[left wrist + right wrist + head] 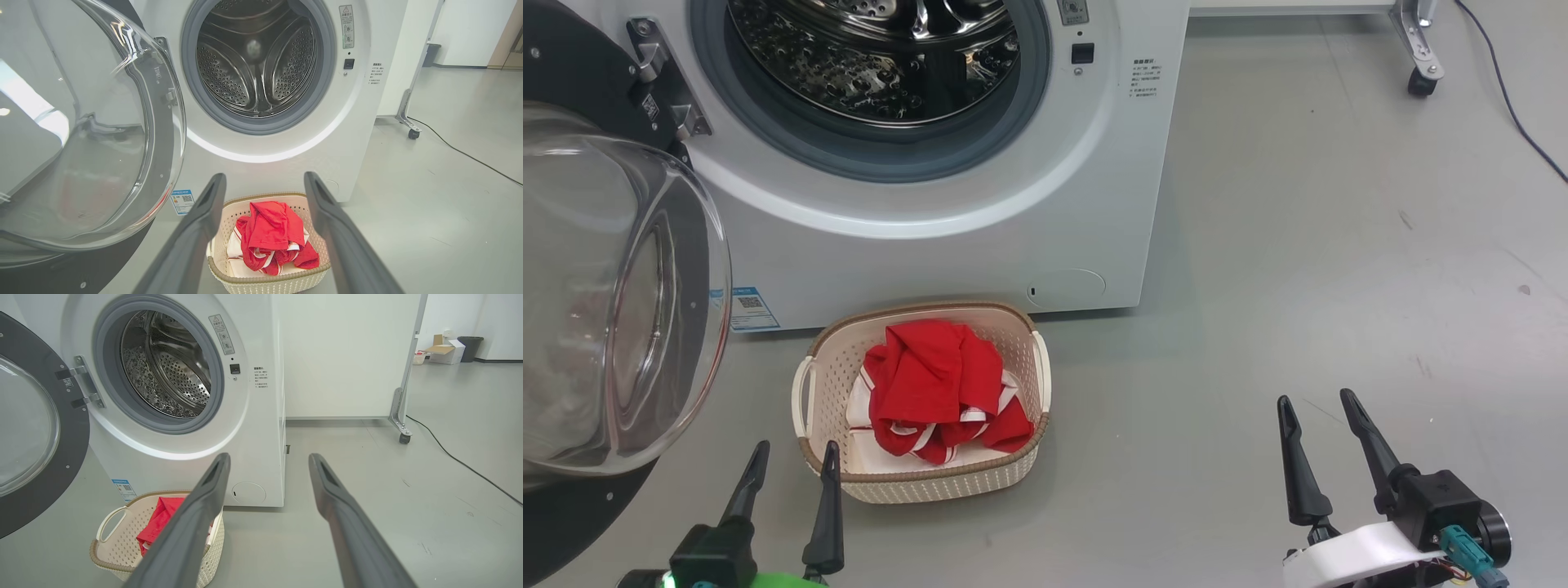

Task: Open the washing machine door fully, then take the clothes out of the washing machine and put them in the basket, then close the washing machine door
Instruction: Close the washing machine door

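Left claw up close, and it's gaping. Two dark fingers are splayed to their limit with nothing pinched and nothing touched, poised by the near left corner of the basket. Right claw, same story: fingers spread full and empty, hanging over the bare grey floor well off to the basket's right.

And the basket? Loaded! The clothes sit inside it in a red heap, with white stripe trim showing along the folds.

Directly behind the basket stands the washing machine, its white front close to the basket's far rim. A blue label sticker sits low on that front, just beyond the basket's far left corner. Higher up behind the basket, the grey rubber ring frames the steel drum, and what shows of the drum is shiny perforated metal.

The washing machine door is swung out wide to the basket's left, its clear glass bowl bulging inside the black rim.

Through the left wrist view, basket and clothes lie low between that claw's two fingers. Through the right wrist view, the basket sits partly hidden behind one finger.

Far beyond the basket's right side, a caster and a black cable rest on the floor.
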`<state>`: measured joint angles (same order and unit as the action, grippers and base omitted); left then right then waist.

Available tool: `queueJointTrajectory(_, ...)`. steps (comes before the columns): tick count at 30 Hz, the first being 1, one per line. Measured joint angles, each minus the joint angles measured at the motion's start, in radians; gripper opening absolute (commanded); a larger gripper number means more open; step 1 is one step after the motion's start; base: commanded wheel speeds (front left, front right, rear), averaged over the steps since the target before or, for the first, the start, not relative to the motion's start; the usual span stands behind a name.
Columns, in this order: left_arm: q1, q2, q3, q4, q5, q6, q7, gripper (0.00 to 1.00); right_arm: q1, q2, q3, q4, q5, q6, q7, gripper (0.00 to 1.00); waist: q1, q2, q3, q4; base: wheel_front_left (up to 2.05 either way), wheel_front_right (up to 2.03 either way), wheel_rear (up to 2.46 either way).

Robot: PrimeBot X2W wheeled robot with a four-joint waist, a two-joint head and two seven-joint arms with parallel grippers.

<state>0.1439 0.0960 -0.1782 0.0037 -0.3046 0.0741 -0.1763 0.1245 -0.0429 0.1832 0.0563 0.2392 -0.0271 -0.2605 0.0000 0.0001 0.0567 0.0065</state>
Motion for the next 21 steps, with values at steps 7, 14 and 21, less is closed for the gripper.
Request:
queueJointTrajectory(7,0.0,0.0,-0.001,0.0,0.0,0.0,0.007,1.0,0.0,0.0,-0.001,0.005,0.0,0.007,0.0,1.0,0.0,0.0,-0.008,0.001,-0.18,0.18,0.0)
queueJointTrajectory(14,0.001,0.0,-0.002,-0.001,0.0,0.0,0.009,1.0,0.0,0.001,-0.002,0.008,0.0,0.008,0.0,1.0,0.0,0.0,-0.011,0.003,0.0,0.0,0.0)
queueJointTrajectory(21,0.001,0.0,-0.018,-0.002,0.006,0.0,0.018,1.0,0.001,0.001,-0.02,0.005,0.0,0.007,0.0,1.0,0.0,0.0,-0.009,0.028,0.0,0.0,0.0)
